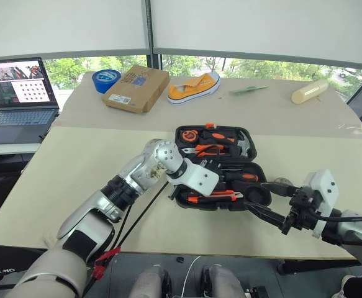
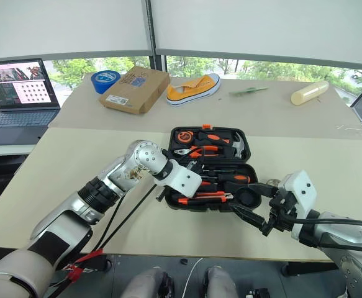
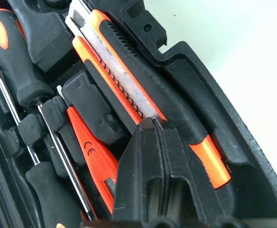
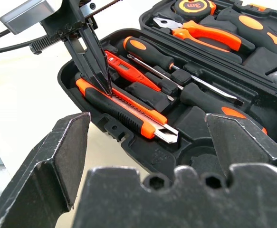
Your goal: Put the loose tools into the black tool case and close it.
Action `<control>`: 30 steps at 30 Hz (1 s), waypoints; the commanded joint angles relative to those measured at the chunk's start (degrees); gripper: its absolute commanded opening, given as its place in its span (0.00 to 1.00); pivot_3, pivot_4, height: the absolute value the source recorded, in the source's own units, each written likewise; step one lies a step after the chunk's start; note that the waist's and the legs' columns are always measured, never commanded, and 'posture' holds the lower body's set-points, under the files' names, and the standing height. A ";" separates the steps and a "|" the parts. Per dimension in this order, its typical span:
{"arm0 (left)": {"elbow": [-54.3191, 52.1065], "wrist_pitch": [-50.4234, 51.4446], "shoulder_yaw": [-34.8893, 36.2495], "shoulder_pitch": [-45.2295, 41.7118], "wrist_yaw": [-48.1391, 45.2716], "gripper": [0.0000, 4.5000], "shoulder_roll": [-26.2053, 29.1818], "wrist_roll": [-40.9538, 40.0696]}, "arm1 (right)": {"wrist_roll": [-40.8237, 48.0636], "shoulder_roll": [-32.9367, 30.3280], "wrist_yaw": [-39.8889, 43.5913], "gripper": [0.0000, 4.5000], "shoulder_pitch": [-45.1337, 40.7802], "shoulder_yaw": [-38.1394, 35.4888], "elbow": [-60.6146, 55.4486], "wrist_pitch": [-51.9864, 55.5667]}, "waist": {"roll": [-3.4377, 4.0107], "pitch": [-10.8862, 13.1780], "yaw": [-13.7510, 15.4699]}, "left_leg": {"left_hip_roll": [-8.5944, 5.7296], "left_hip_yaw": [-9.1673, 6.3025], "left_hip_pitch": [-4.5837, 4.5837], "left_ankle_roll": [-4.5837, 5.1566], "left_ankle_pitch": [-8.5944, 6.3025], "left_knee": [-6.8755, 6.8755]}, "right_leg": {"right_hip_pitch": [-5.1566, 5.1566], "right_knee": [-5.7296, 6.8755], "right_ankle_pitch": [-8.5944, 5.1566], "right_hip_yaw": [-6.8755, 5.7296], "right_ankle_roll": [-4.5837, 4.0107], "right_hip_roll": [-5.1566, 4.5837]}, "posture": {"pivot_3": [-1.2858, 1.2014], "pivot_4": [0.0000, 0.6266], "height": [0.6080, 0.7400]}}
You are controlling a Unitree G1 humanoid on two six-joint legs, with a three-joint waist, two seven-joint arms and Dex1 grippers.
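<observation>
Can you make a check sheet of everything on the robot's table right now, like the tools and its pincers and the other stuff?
Surface: pale table, a small round object near the case.
Job's things: black tool case lies open; utility knife, tester pen and two screwdrivers lie in its recesses. Round recess near the right pincer looks empty; tape roll not seen.
Clutter: cardboard box, blue tape roll, yellow shoe, cream cylinder, green item.
Grippers: left pincer shut, tips down on the knife; right pincer open beside the case's corner.
Cables: black cables hang under the left arm.
Surroundings: laptop, windows, trees outside.
</observation>
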 commanded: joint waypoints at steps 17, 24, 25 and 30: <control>3.95 7.70 1.36 1.79 -2.08 0.02 -2.75 -1.12 | 0.00 -0.62 0.58 1.00 -1.24 -1.24 -0.49 -1.12 | 0.02 -0.70 0.45 | -0.24 -0.06 0.21 0.47 -0.28 -0.05 | 0.09 -0.14 -0.17 -0.08 0.35 -0.46 | 0.52 0.24 0.93; -5.51 23.57 9.27 -2.27 -9.93 0.02 -0.49 -13.23 | 0.11 -1.03 1.06 1.00 -2.91 -1.47 0.89 -0.92 | 0.05 -0.55 -0.22 | -0.28 -0.04 -0.78 -0.21 0.13 -0.05 | -0.78 0.15 -0.06 -0.07 0.21 -0.27 | 0.52 0.24 0.93; -6.29 23.79 9.69 -2.57 -10.48 0.02 0.28 -14.05 | 0.08 -1.11 1.10 1.00 -3.13 -1.43 1.01 -0.90 | 0.05 -0.49 -0.21 | -0.36 -0.04 -0.87 -0.24 0.16 -0.04 | -0.90 0.22 -0.06 -0.08 0.20 -0.14 | 0.52 0.24 0.93; -6.21 26.99 16.98 -3.12 -5.07 0.02 -0.11 -20.01 | -1.13 -2.94 2.12 1.00 -2.99 -3.98 2.65 -1.29 | 0.03 -0.42 -0.07 | -0.47 -0.04 -0.90 -0.19 0.14 -0.08 | -0.87 0.15 -0.12 -0.08 0.28 -0.02 | 0.52 0.24 0.93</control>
